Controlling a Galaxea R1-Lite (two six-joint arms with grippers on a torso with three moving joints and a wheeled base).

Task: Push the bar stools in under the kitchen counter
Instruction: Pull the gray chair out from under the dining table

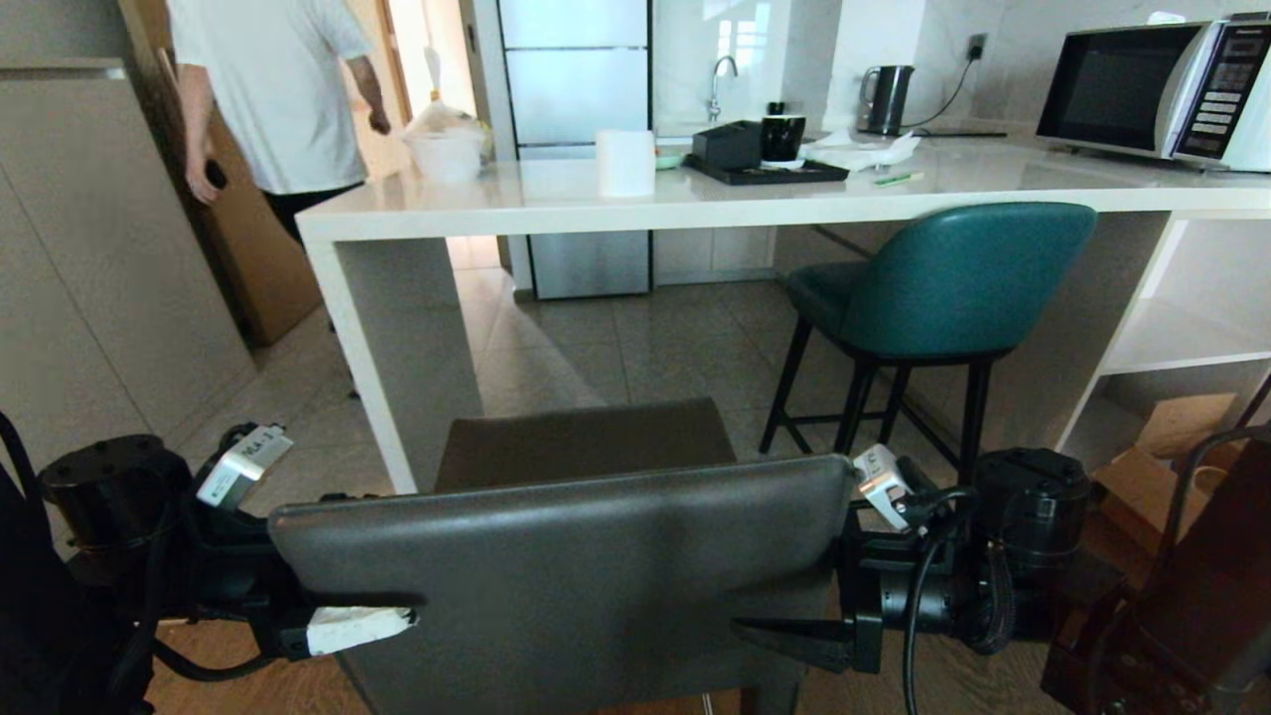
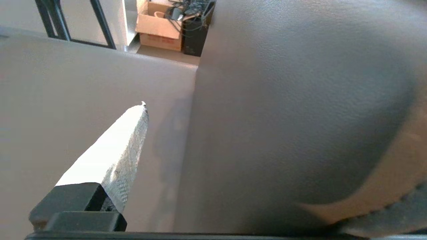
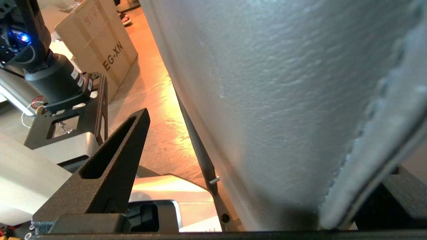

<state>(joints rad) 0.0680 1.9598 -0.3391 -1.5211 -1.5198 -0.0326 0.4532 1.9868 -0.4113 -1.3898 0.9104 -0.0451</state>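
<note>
The dark grey bar stool (image 1: 566,556) stands right before me, its rectangular back filling the foreground and its seat (image 1: 586,442) pointing at the kitchen counter (image 1: 695,194). My left gripper (image 1: 323,601) is open at the back's left edge, its white-taped finger (image 2: 113,156) lying along the leather. At the right edge my right gripper (image 1: 824,616) is open too. The backrest (image 3: 267,83) stands between its two black fingers. The teal bar stool (image 1: 953,278) sits tucked under the counter, further right.
The counter's white end panel (image 1: 397,348) stands ahead on the left, a shelf unit (image 1: 1182,338) on the right with a cardboard box (image 1: 1162,447) below. A person in a white shirt (image 1: 278,99) stands beyond the counter. A microwave (image 1: 1162,89), kettle (image 1: 887,97) and paper roll (image 1: 626,162) are on top.
</note>
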